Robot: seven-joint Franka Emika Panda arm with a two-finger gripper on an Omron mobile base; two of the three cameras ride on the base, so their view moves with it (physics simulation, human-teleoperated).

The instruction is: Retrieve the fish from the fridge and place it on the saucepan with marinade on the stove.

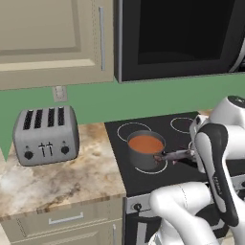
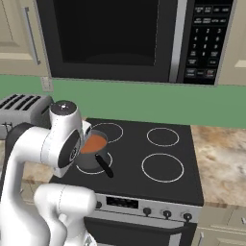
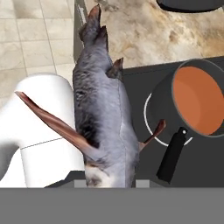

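On the stove (image 2: 144, 144), saucepan (image 1: 143, 160) full of orange-red marinade (image 1: 146, 143).

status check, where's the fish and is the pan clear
Gripper shut on fish. Fish in the air beside the saucepan, not yet over it. Marinade uncovered, nothing on top; pan handle points toward the arm.

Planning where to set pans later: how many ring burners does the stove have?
4. Front left sits under the saucepan, mostly covered. Back left, back right and front right are bare.
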